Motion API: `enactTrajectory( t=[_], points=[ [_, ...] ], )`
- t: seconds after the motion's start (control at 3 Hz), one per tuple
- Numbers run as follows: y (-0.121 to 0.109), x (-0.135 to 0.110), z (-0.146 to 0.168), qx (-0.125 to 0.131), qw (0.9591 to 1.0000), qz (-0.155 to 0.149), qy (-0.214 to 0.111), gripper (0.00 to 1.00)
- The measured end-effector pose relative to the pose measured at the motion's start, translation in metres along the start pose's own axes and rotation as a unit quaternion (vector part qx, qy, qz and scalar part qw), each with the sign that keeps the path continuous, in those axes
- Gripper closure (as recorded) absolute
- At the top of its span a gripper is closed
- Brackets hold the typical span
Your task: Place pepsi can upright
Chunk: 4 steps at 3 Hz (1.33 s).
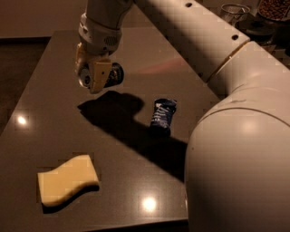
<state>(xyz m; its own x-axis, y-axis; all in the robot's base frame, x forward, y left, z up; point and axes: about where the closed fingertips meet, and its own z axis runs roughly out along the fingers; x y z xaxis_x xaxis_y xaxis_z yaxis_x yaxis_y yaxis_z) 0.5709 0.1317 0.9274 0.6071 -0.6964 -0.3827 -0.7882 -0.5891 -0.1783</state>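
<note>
The pepsi can (111, 75), dark blue with a silver end, is held on its side between the fingers of my gripper (93, 74), lifted above the dark tabletop (54, 59) near its middle. The gripper is shut on the can, with one cream fingertip (99, 78) in front of it. The can's shadow falls on the table just below and to the right. Most of the can's body is hidden behind the fingers.
A crumpled dark blue snack wrapper (162, 115) lies right of the can's shadow. A yellow sponge (67, 180) lies at the front left. A glass (233, 12) and a jar (273, 10) stand at the back right. My white arm (235, 149) fills the right side.
</note>
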Motion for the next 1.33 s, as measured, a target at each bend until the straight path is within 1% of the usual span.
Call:
enactTrajectory(
  t=[0.33, 0.67, 1.0, 1.33],
  points=[
    [-0.005, -0.007, -0.019, 0.022, 0.9925, 0.051, -0.109, 1.00],
    [-0.005, -0.020, -0.028, 0.026, 0.9733, 0.087, -0.211, 1.00],
    [-0.003, -0.027, -0.027, 0.019, 0.9501, 0.121, -0.287, 1.00],
    [0.001, -0.029, -0.021, 0.009, 0.9315, 0.146, -0.333, 1.00]
  ],
)
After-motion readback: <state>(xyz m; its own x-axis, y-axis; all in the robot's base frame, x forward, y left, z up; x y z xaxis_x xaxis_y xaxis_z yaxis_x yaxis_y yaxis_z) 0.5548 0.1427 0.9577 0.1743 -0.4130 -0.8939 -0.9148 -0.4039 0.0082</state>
